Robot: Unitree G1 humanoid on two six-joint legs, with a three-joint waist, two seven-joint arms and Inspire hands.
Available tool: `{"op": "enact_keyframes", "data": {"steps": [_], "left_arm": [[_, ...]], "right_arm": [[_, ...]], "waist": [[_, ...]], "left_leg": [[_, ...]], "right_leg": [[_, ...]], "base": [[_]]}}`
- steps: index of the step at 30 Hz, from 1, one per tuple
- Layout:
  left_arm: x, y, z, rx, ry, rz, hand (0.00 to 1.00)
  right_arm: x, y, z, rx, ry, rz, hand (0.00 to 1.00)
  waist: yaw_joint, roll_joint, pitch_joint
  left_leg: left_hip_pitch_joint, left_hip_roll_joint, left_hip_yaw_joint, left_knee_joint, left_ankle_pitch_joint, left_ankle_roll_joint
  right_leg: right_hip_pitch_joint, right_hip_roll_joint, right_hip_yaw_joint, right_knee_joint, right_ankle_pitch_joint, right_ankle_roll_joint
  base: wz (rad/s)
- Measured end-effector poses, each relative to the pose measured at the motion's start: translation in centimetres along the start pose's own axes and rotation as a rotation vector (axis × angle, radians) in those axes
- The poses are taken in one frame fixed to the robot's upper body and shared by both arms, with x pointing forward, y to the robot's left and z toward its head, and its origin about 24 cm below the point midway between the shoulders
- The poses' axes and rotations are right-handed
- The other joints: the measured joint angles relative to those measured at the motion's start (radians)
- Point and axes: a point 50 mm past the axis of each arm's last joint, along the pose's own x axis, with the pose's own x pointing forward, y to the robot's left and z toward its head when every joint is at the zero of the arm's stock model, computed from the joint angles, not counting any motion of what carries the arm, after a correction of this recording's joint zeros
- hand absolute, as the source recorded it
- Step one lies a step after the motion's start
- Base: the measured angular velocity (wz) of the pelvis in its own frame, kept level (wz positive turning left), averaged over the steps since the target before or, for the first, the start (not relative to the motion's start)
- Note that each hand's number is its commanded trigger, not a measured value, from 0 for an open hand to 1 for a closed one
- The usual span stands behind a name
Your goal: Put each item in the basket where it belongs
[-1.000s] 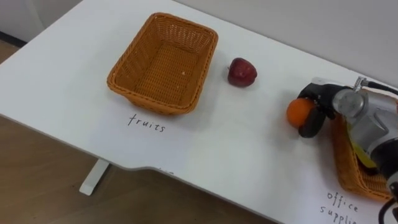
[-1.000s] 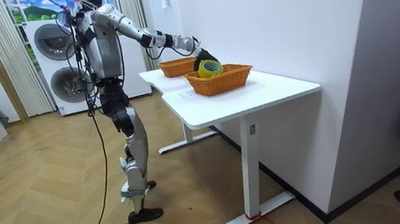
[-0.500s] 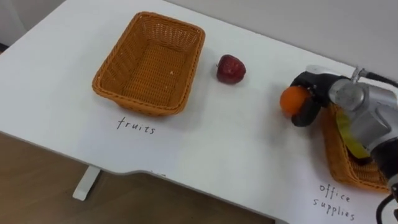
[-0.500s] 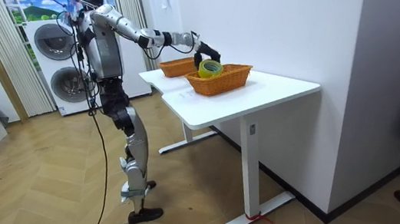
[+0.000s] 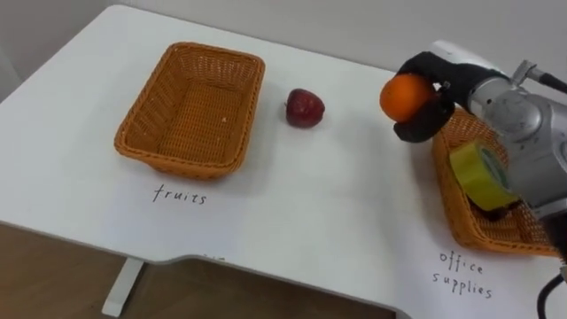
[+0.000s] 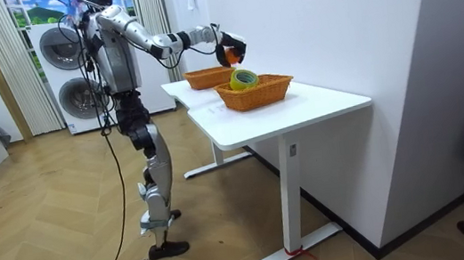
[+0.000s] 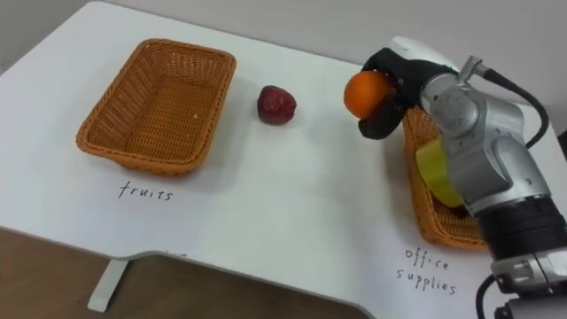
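My right hand [image 5: 423, 96] [image 7: 390, 89] is shut on an orange [image 5: 404, 97] [image 7: 365, 93] and holds it raised above the table, just left of the office supplies basket [image 5: 461, 217] [image 7: 425, 217]. In the room view the right hand [image 6: 235, 47] carries the orange [image 6: 230, 56] beside the office supplies basket. A dark red apple [image 5: 304, 107] [image 7: 276, 104] lies on the white table [image 5: 328, 213] between the baskets. The fruits basket [image 5: 190, 111] [image 7: 155, 105] stands empty at the left. A yellow-green tape roll [image 5: 479, 174] [image 7: 436, 173] lies in the office supplies basket.
Handwritten labels mark the table in front of each basket. The table's front edge [image 5: 177, 259] runs near the fruits basket. In the room view the robot stands at the table's long front side, with stacked washing machines [image 6: 72, 75] behind it and a wall along the table's far side.
My right hand has lifted the orange up off the table and higher above it. The head camera has shifted, so the baskets and apple sit further left in the picture.
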Motion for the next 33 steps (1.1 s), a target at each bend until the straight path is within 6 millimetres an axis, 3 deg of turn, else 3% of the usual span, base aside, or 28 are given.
{"op": "enact_keyframes", "data": {"steps": [10,18,22,25,29,33], "left_arm": [[0.0,0.0,-0.1,-0.024,-0.015,0.022,0.0],[-0.2,0.3,0.4,-0.018,-0.046,0.039,0.0],[-0.2,0.7,0.0,-0.015,-0.035,0.054,0.0],[-0.3,1.0,-0.7,-0.009,-0.016,0.061,0.0],[-0.3,1.3,-1.2,-0.003,0.004,0.072,0.0],[-0.5,1.3,-2.2,0.009,0.049,0.087,0.0]], "right_arm": [[-0.9,-2.0,2.1,0.037,-0.115,-0.077,1.0],[-0.4,-2.7,3.5,-0.001,-0.132,-0.099,1.0],[-0.2,-2.9,4.2,0.007,-0.141,-0.1,1.0],[0.2,-2.4,5.0,0.028,-0.172,-0.085,1.0],[0.9,-0.8,5.7,0.098,-0.207,-0.03,1.0],[1.6,0.8,5.5,0.083,-0.18,0.027,1.0]], "waist": [[0.026,-0.025,0.0104],[0.08,-0.049,0.0204],[0.104,-0.066,0.0169],[0.108,-0.073,0.0155],[0.15,-0.086,0.0266],[0.204,-0.096,0.0252]], "left_leg": [[0.001,-0.016,-0.025,-0.003,0.005,0.007],[0.001,-0.016,-0.044,-0.013,0.005,0.007],[-0.001,-0.018,-0.061,-0.014,0.005,0.007],[0.003,-0.022,-0.085,-0.008,0.005,0.007],[0.003,-0.026,-0.101,-0.006,0.005,0.007],[-0.002,-0.03,-0.113,-0.003,0.004,0.007]], "right_leg": [[0.01,-0.008,-0.005,-0.014,-0.005,0.006],[0.014,-0.008,-0.03,-0.014,-0.006,0.008],[0.02,-0.008,-0.048,-0.015,-0.006,0.008],[0.037,-0.01,-0.071,-0.017,-0.006,0.008],[0.046,-0.011,-0.086,-0.02,-0.006,0.009],[0.048,-0.013,-0.101,-0.019,-0.007,0.01]], "base": [[0.07],[0.08],[0.14],[0.24],[0.12],[0.09]]}}
